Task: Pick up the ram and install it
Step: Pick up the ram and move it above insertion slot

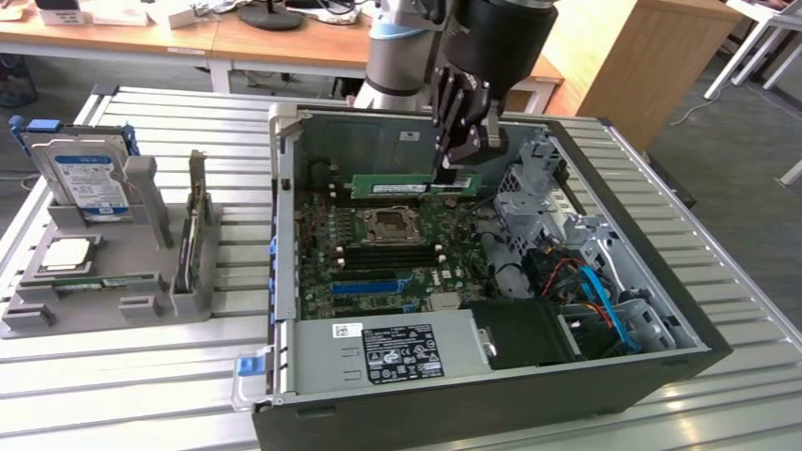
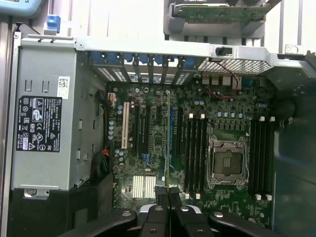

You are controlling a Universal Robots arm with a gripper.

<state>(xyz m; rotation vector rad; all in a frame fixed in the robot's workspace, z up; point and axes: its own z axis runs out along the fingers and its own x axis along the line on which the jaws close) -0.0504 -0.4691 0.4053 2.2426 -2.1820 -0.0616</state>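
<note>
Inside the open computer case on the slatted bench, my claw hangs over the far end of the motherboard, its fingers pressed together on the ram. The green stick is pinched near one end of its upper edge, so most of its length reaches out toward the exterior view's left while the claw sits toward its right end. Its long axis runs level, across the case from the exterior view's left to right, label face toward that camera. From the wrist view I look straight down the ram and see it as a thin edge coming out of the claw. That edge lies parallel to the black memory slots beside the CPU socket, but off to one side of them, over the expansion slots, not above a memory slot. I judge the stick to be clear of the board; how high, I cannot tell.
</note>
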